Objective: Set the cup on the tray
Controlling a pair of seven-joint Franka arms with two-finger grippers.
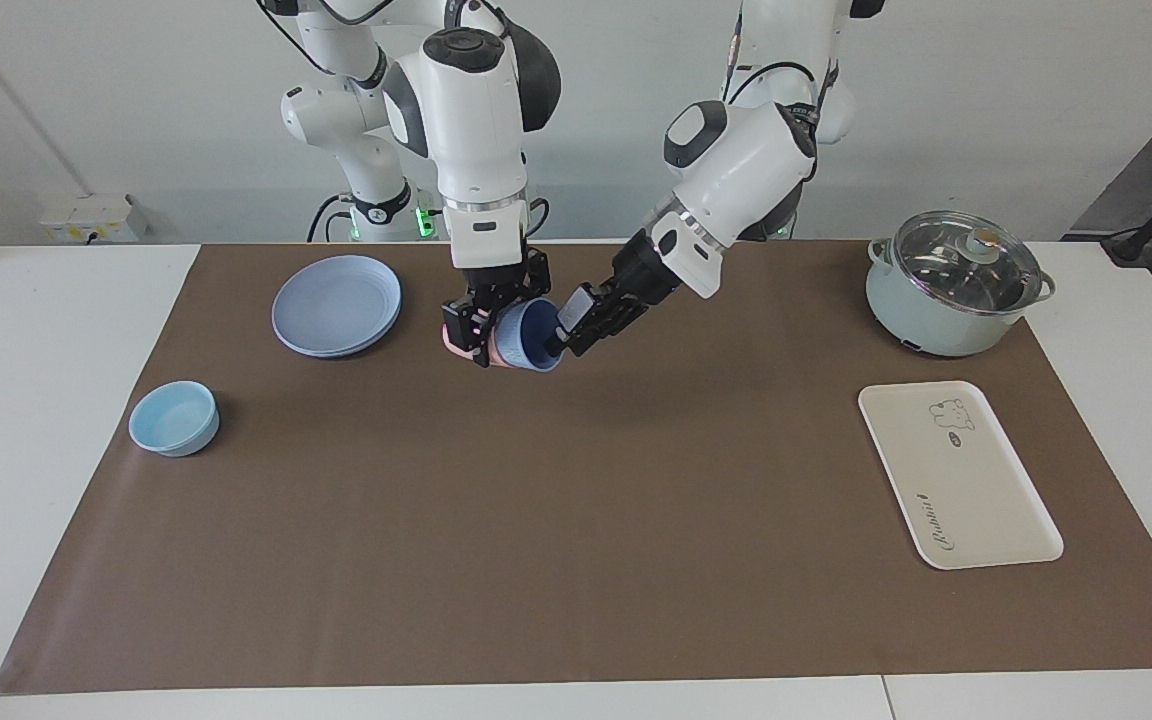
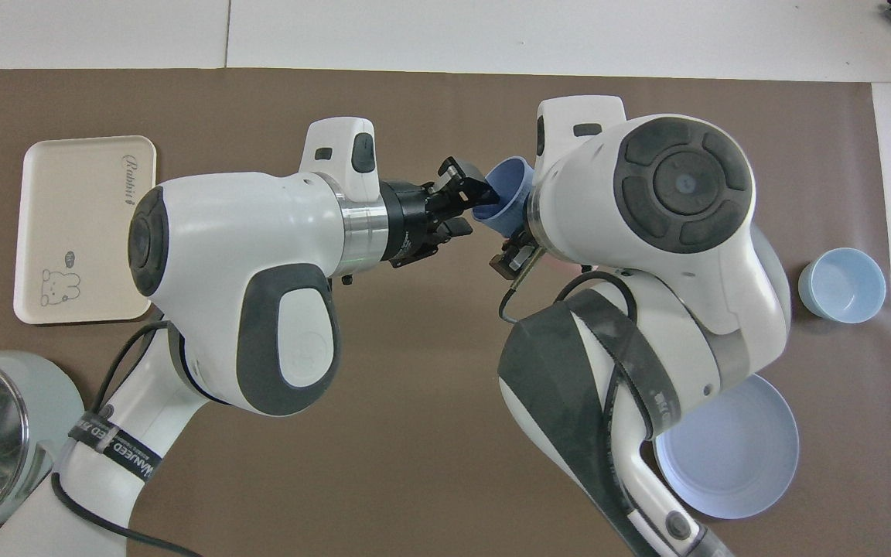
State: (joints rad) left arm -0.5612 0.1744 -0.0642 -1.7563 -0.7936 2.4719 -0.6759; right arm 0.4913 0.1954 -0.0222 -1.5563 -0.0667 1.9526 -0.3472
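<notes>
**A:** Facing view first, biggest thing down: what is lying around the brown mat (image 1: 576, 560)?

**B:** The tray (image 1: 956, 480) is lying flat and bare toward the left arm's end, at about four o'clock from the cup. A lidded pot (image 1: 946, 290) is standing at the tray's twelve o'clock, near it but not touching. The plate (image 1: 336, 305) is sitting at the cup's nine o'clock and the bowl (image 1: 174, 418) at its eight o'clock, both well apart from the tray.

**A:** And the cup itself?

**B:** The cup (image 1: 526, 340) is hanging in the air over the mat's middle, tipped on its side. The right gripper (image 1: 481, 330) is holding it up. A pink patch (image 1: 450, 345) is peeking out under those fingers; I cannot tell what it is. The left gripper (image 1: 566, 325) is reaching in at the cup's mouth with its fingers apart, one seemingly inside the rim and one outside.

**A:** So which step is this?

**B:** I am reading it as a two-handed step in mid-air, with the tray step not yet begun. Next, the left fingers are needing to close on the rim wall while the right ones keep their hold.

**A:** Room to move?

**B:** Plenty, I judge. Open mat is lying between cup and tray. The pot's rim and the tray's outer edge, near the mat's border, are the things to be minding.
</notes>
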